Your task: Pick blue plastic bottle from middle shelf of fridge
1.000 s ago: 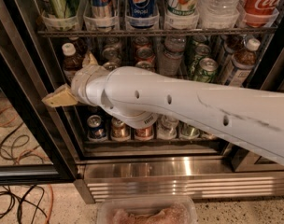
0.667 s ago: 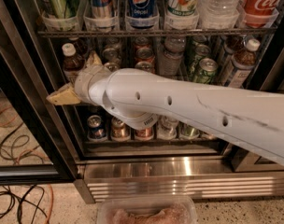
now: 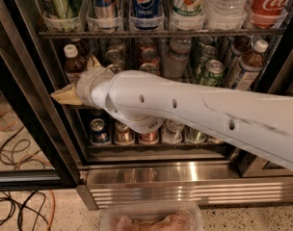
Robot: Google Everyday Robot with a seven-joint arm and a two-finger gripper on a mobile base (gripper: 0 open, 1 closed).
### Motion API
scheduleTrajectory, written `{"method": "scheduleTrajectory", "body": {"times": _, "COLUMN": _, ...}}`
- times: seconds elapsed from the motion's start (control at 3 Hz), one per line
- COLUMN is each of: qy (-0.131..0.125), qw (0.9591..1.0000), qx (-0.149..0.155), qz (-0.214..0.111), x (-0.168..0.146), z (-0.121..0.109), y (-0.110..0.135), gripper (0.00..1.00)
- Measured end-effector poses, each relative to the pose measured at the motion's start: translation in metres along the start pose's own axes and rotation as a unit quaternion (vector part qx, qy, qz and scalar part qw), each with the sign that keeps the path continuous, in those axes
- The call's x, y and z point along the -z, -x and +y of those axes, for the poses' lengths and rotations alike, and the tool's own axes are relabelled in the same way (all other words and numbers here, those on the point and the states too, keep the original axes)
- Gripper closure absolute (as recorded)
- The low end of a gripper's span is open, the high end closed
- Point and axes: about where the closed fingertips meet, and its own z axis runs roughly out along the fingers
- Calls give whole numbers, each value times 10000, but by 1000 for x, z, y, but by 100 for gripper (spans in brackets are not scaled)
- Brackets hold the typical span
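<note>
We see the tool (image 3: 79, 83) inside the fridge (image 3: 35, 124), at the left end of the middle row of drinks, on the white arm (image 3: 199, 114). It is open. The bottle (image 3: 73, 67) stands upright just behind it, with cans (image 3: 149, 57) to the right.
</note>
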Motion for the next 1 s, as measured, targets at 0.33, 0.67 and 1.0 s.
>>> {"method": "scheduleTrajectory", "body": {"times": 0.33, "qy": 0, "qw": 10000, "qx": 0, "qz": 0, "x": 0, "z": 0, "y": 0, "gripper": 14}}
{"method": "scheduleTrajectory", "body": {"times": 0.67, "qy": 0, "qw": 10000, "qx": 0, "qz": 0, "x": 0, "z": 0, "y": 0, "gripper": 12}}
{"method": "scheduleTrajectory", "body": {"times": 1.0, "qy": -4, "qw": 10000, "qx": 0, "qz": 1, "x": 0, "z": 0, "y": 0, "gripper": 22}}
